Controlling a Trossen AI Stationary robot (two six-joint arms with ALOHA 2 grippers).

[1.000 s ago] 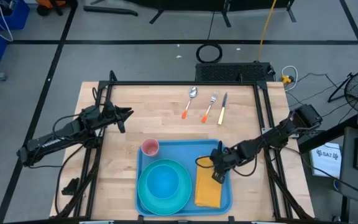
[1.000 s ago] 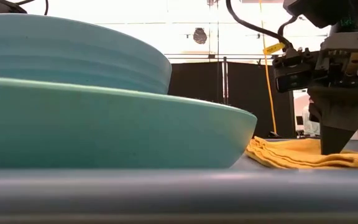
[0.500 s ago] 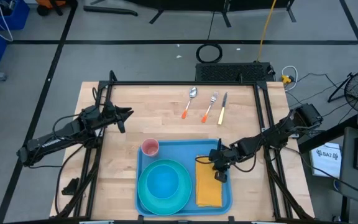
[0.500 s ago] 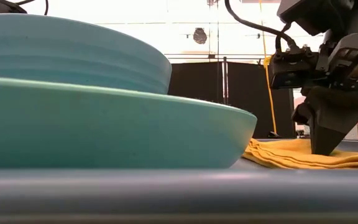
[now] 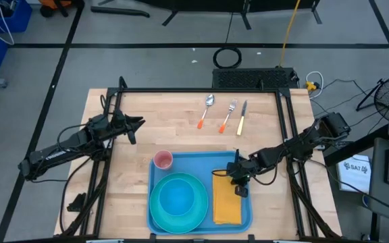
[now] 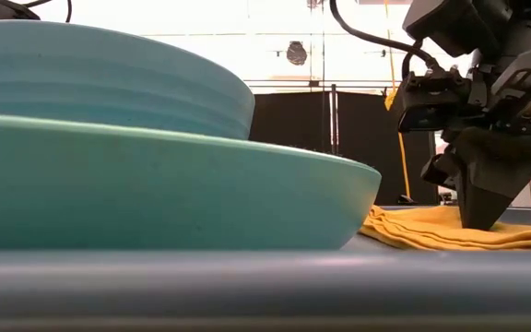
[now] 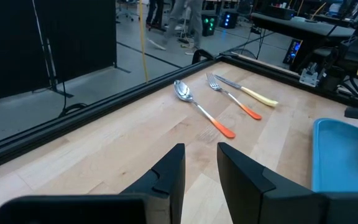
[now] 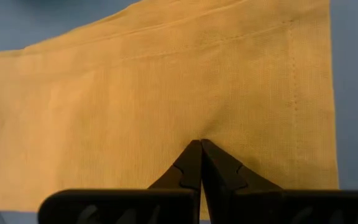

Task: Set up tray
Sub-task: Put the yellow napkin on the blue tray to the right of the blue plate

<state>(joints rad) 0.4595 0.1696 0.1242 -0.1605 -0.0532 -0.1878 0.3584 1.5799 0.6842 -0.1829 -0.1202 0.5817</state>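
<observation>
Done: we see plate (image 5: 178, 200), napkin (image 5: 225, 202) and cup (image 5: 163, 160) on the tray (image 5: 198, 162).
Left: cutlery (image 5: 225, 113) remains on the table (image 5: 167, 121).
Right gripper (image 5: 240, 190): clenched, tips on napkin.
Left gripper (image 5: 136, 124): parted, empty.

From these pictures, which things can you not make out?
- Low view: the plate fills the frame and hides the pink cup and cutlery.
- Right wrist view: the right tool, shut, touches the napkin; whether it pinches cloth is unclear.
- Left wrist view: the tray is cut off by the edge.
</observation>
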